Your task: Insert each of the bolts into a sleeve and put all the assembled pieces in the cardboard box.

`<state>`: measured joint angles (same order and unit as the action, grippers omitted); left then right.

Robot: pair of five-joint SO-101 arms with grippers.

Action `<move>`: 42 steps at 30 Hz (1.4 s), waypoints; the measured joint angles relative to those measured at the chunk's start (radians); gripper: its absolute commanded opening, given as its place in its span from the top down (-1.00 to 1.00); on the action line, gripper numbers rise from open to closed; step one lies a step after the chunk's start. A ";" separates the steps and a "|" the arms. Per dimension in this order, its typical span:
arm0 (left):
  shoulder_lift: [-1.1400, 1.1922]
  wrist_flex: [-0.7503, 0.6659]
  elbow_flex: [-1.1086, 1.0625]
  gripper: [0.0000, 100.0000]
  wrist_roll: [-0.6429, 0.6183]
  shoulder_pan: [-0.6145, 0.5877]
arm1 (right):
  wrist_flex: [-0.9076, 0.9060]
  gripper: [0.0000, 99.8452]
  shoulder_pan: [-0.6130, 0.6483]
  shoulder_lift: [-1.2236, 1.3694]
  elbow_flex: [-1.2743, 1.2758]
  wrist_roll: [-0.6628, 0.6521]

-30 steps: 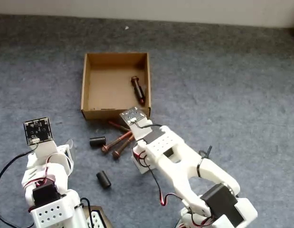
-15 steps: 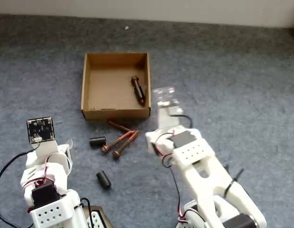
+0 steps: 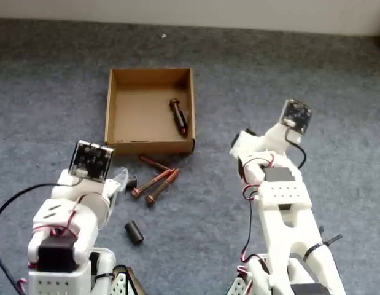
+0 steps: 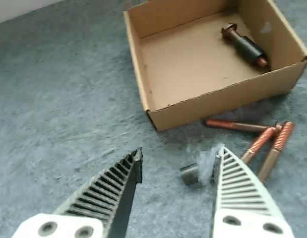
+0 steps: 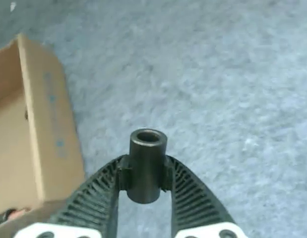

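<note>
One assembled piece (image 3: 178, 117), a bolt through a dark sleeve, lies inside the cardboard box (image 3: 137, 117), against the wall nearer the right gripper (image 5: 146, 171). That gripper is clamped on a black sleeve (image 5: 148, 144) whose open bore shows beyond the fingers, with the box's corner just beside it. The left gripper (image 4: 179, 152) is spread wide over the carpet (image 3: 300, 74), the box just ahead of its fingertips. A second sleeve (image 4: 190, 174) lies between those fingers, close to one tip. Three loose bolts (image 4: 257, 145) lie just past it, outside the box. Another sleeve (image 3: 134, 232) lies behind the left gripper, beside its arm.
</note>
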<state>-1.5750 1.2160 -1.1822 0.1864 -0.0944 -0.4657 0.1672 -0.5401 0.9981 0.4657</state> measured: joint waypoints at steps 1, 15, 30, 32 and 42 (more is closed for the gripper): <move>0.055 0.000 0.029 0.50 0.000 0.025 | 0.020 0.99 -0.017 -0.002 0.012 0.011; 0.898 0.000 0.428 0.50 0.002 0.370 | 0.209 0.99 -0.077 -0.002 0.095 0.025; 1.395 -0.209 0.523 0.51 0.002 0.443 | 0.209 0.99 -0.077 -0.002 0.095 0.025; 1.455 -0.232 0.542 0.51 0.002 0.440 | 0.209 0.99 -0.077 -0.002 0.095 0.025; 1.574 -0.247 0.618 0.99 -0.002 0.448 | 0.209 0.99 -0.077 -0.002 0.095 0.025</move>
<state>-0.0008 0.9689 -0.5639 0.1849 0.3537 -0.2570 0.0905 -0.5416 1.0932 0.4902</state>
